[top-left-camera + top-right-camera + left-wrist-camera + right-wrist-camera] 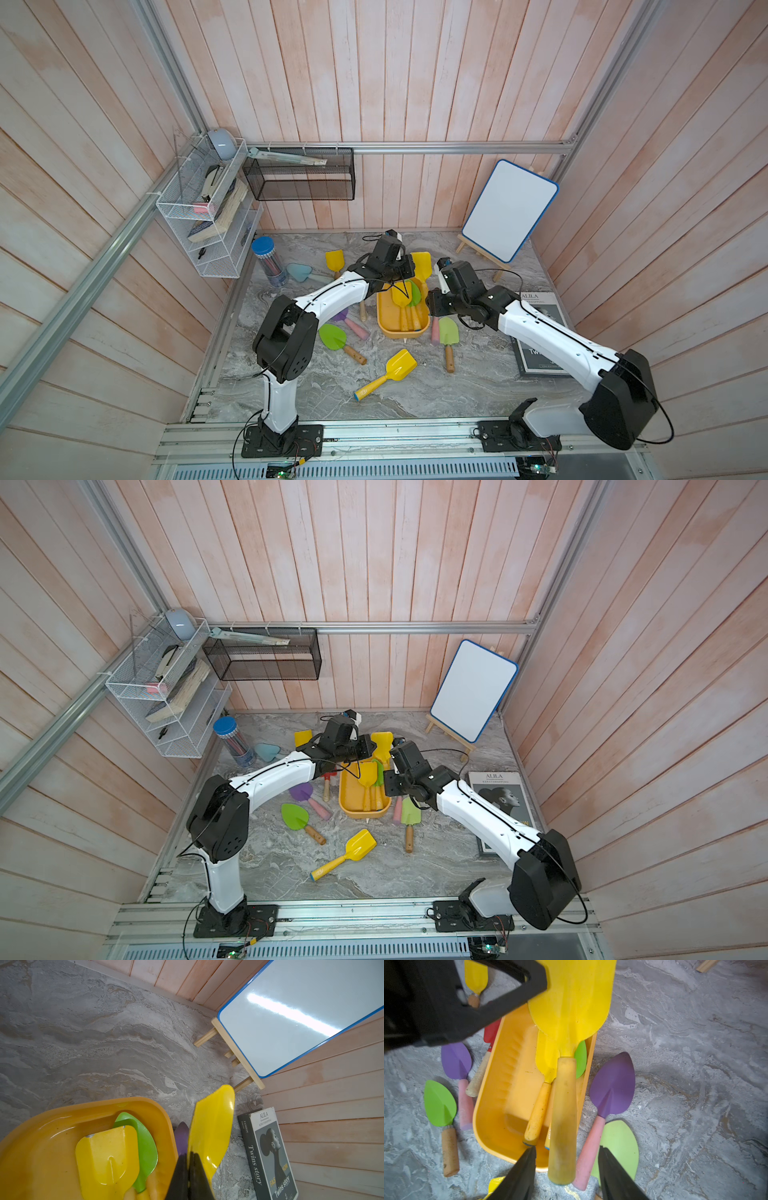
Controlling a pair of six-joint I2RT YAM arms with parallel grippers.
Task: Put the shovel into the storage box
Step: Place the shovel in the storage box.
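Observation:
A large yellow shovel (pixel 571 1001) hangs tilted over the storage box. Its pale handle (pixel 564 1115) sticks out past the box's end. My left gripper (pixel 188 1154) is shut on the edge of the shovel's blade (pixel 212 1122). My right gripper (pixel 566 1148) is open, a finger on each side of the handle and neither touching it. In both top views the blade (pixel 422 264) shows at the far end of the box (pixel 386 316). A smaller yellow shovel (pixel 108 1157) and a green one (pixel 145 1142) lie inside the box.
Loose shovels lie around the box: purple (pixel 612 1084) and light green (pixel 618 1147) right beside it, green (pixel 332 336) and yellow (pixel 399 365) nearer the front. A book (pixel 540 332) lies at the right, a whiteboard (pixel 509 210) on its easel at the back right, a pencil jar (pixel 270 262) at the left.

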